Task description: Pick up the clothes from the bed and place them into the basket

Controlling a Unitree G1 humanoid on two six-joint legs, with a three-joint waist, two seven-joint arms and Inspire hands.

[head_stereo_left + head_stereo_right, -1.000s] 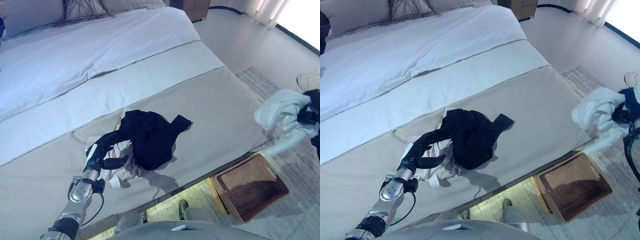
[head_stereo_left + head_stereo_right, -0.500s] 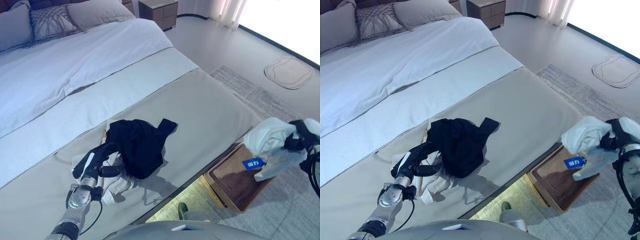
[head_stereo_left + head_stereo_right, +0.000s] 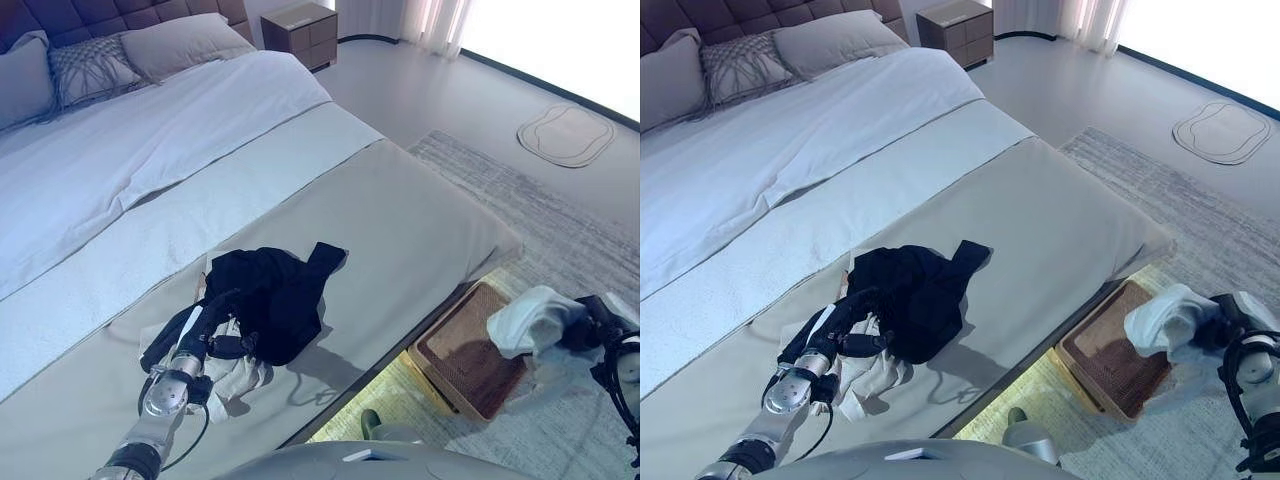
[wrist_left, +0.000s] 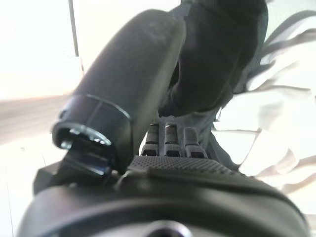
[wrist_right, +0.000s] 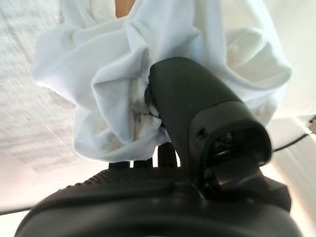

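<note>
A black garment (image 3: 275, 295) lies on a crumpled white garment (image 3: 235, 375) near the foot of the bed (image 3: 400, 210). My left hand (image 3: 200, 328) rests on this pile with its fingers straight and its thumb out to the side. In the left wrist view the black cloth (image 4: 217, 59) lies past my thumb (image 4: 133, 74). My right hand (image 3: 592, 330) is shut on a bunched white garment (image 3: 528, 320), held just above the right side of the brown woven basket (image 3: 465, 355) on the floor by the bed's foot. The right wrist view shows my thumb (image 5: 197, 113) pressed into that white garment (image 5: 123, 64).
A white duvet (image 3: 150, 140) and pillows (image 3: 180, 45) cover the far half of the bed. A wooden nightstand (image 3: 298, 20) stands beyond it. A grey rug (image 3: 560, 230) lies under the basket, and a small pale mat (image 3: 565, 135) lies further off on the floor.
The camera has shifted. My right hand has come down with the white garment, from well above the bed's height to just above the basket. My left hand has stayed on the pile.
</note>
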